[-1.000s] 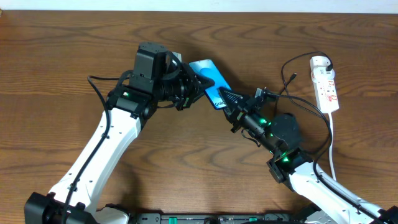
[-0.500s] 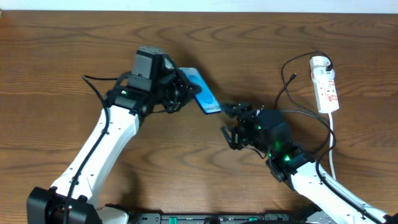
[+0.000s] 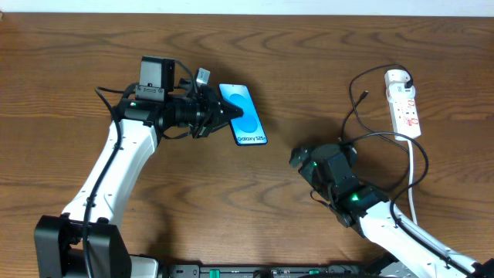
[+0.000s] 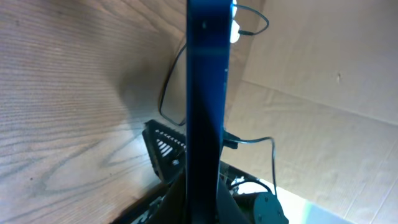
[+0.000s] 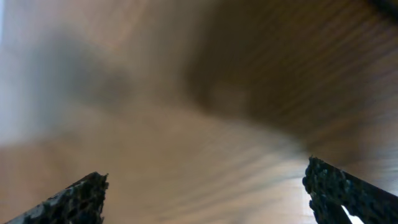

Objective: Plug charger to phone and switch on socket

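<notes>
Holding phone up, charger not yet plugged in

My left gripper (image 3: 224, 116) is clamped on the edge of the slim black-edged smartphone with cyan screen (image 3: 247, 116), lifted off the brown wood table (image 3: 77, 62). My right gripper (image 3: 302, 158) is spread wide and holds nothing. The thin black charger cable (image 3: 351, 114) loops near the white power strip socket (image 3: 404, 104), well apart from the phone; I can't pin down the tip. Next move, I'd say: right gripper picks up the plug tip and lines it up with the phone's port.
</notes>
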